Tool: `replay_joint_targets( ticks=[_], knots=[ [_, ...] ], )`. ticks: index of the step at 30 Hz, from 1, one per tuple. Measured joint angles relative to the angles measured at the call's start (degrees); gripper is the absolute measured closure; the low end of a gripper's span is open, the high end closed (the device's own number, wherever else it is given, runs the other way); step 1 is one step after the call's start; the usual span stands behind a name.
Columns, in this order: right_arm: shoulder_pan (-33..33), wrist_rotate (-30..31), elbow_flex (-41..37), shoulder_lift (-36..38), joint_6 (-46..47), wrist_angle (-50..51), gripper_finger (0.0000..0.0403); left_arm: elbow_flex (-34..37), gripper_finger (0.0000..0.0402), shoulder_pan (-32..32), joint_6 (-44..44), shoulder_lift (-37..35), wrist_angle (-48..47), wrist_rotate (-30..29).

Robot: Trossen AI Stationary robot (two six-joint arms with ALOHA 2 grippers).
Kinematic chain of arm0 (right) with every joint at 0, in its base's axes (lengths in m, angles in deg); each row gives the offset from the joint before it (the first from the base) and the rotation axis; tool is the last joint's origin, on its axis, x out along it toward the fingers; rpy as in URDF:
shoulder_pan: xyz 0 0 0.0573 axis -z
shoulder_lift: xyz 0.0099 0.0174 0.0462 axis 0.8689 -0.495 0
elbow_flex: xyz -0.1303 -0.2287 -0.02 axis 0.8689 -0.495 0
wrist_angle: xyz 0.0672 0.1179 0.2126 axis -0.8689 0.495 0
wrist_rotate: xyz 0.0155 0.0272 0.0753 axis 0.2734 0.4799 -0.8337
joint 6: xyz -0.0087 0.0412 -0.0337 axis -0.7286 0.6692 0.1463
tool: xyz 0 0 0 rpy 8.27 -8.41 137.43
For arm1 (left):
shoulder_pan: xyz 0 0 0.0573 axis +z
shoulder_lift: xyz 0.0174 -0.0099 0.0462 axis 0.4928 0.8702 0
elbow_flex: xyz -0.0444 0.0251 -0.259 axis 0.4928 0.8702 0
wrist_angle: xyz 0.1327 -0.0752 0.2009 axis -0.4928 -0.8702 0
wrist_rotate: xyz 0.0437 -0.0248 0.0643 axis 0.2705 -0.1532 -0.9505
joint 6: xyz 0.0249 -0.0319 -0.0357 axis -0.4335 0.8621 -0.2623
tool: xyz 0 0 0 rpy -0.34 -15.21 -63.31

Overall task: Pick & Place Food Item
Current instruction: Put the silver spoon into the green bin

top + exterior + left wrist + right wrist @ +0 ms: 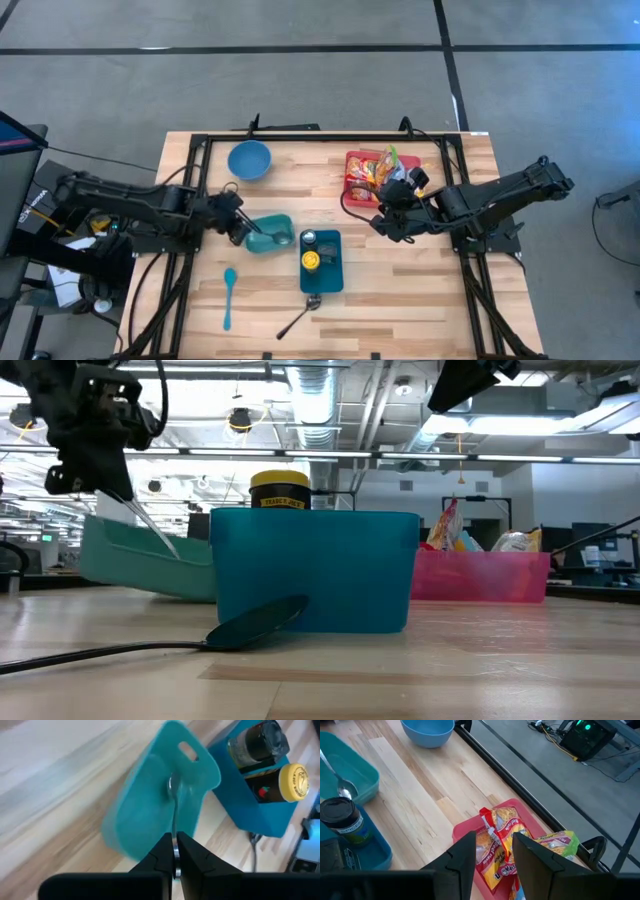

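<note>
From my seat: left gripper [243, 226], centre-left in the overhead, is pinched tight on a metal spoon [174, 815] whose bowl dips into the teal tray [270, 233]. Right gripper [492, 851] sits right of centre, fingers partly apart with nothing between them, well above the pink bin [352, 186] of snacks at upper middle.
</note>
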Motion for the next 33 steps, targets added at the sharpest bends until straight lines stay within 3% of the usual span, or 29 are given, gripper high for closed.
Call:
replay_joint_targets(
  ticks=[5, 14, 18, 33],
  knots=[
    [0.00, 0.00, 0.00, 0.01, 0.00, 0.00, 0.0281, 1.87, 0.0395, 1.53, -0.19, -0.15, 0.88, 2.94],
    [0.04, 0.00, 0.00, -0.01, 0.00, 0.00, 0.0281, 2.03, 0.0394, 2.48, -2.04, -1.34, 1.06, 2.00],
    [0.01, 0.00, 0.00, -0.01, 0.00, -0.20, 0.0280, 2.06, 0.0395, 5.81, -7.34, -1.33, 1.59, 2.17],
    [0.04, -0.46, 0.00, -0.01, 0.00, -0.35, 0.0280, 2.12, 0.0395, 22.94, -22.07, 0.17, 2.49, 18.62]
  ],
)
